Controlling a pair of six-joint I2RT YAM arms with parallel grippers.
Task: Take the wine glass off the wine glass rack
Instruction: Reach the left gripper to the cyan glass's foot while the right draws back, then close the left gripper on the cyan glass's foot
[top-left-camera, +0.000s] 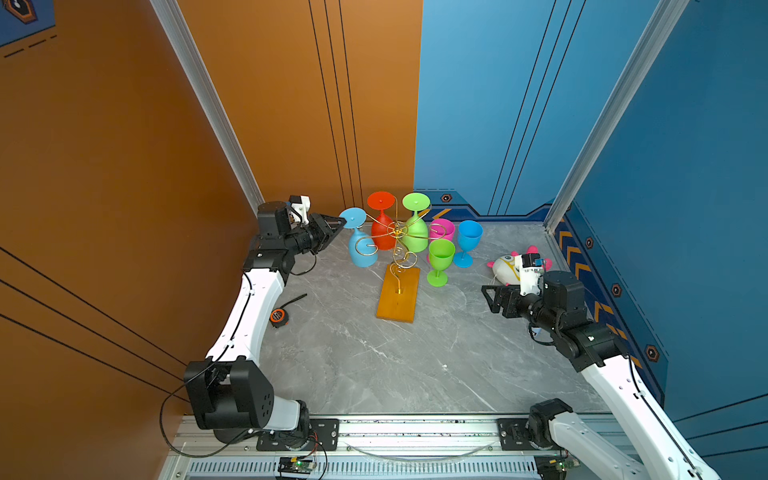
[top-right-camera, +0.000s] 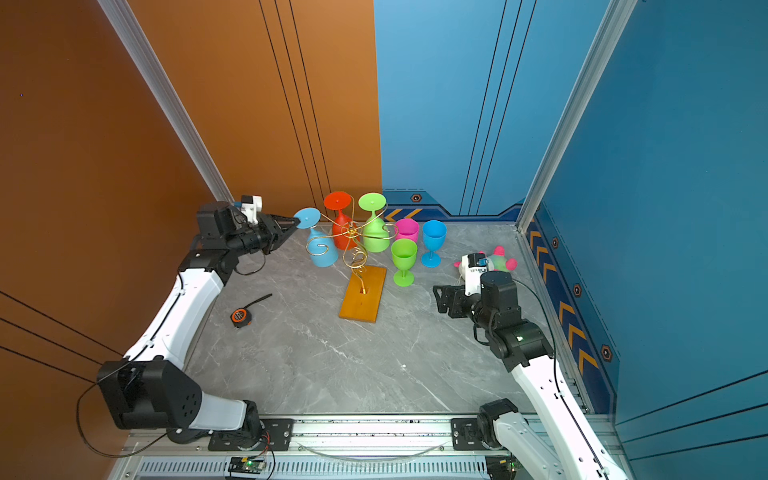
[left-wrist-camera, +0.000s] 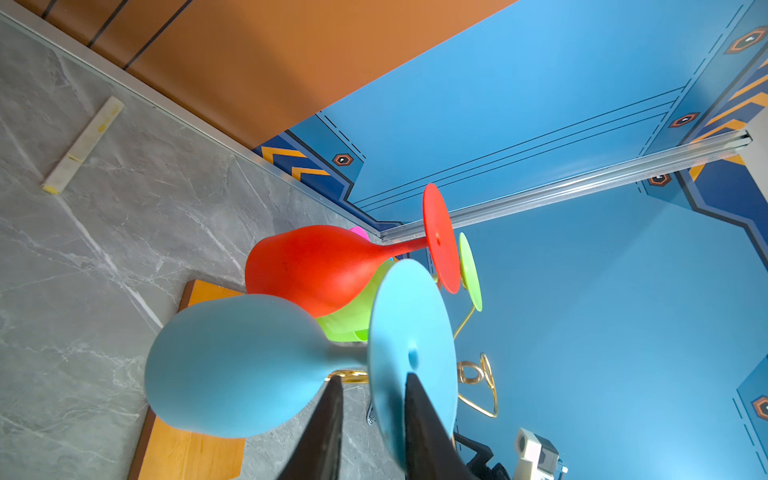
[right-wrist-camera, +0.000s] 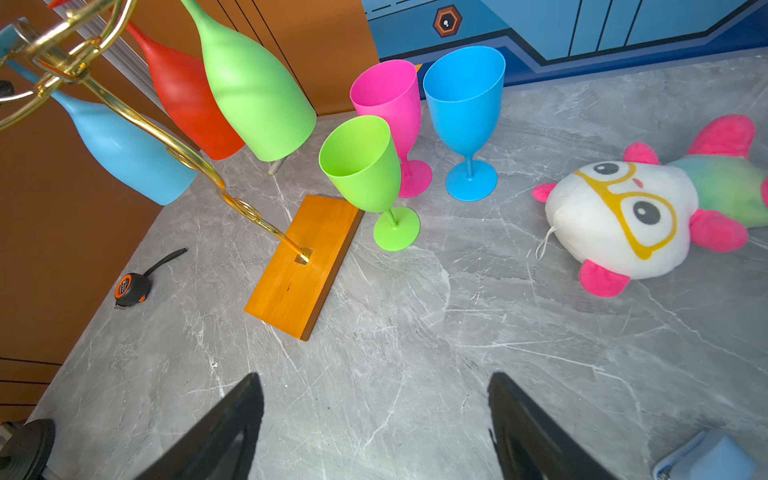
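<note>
The wine glass rack (top-left-camera: 398, 297) (top-right-camera: 363, 299) (right-wrist-camera: 297, 270) is a gold wire stand on an orange wooden base, mid-table. A light blue wine glass (top-left-camera: 362, 249) (top-right-camera: 322, 251) (left-wrist-camera: 232, 365) hangs upside down on its left arm, beside a red glass (top-left-camera: 381, 232) and a green one (top-left-camera: 417, 237). My left gripper (top-left-camera: 343, 224) (top-right-camera: 296, 224) (left-wrist-camera: 372, 380) straddles the rim of the blue glass's round foot. One finger lies against the foot and a narrow gap shows at the other. My right gripper (top-left-camera: 487, 297) (top-right-camera: 438, 299) (right-wrist-camera: 374, 376) hovers open over bare table, holding nothing.
Three glasses stand upright right of the rack: pink (top-left-camera: 441, 229), blue (top-left-camera: 469, 241), green (top-left-camera: 440, 257). A plush toy (top-left-camera: 507, 268) lies at the far right and a tape measure (top-left-camera: 278, 316) at the left. Walls enclose the table on the back and both sides.
</note>
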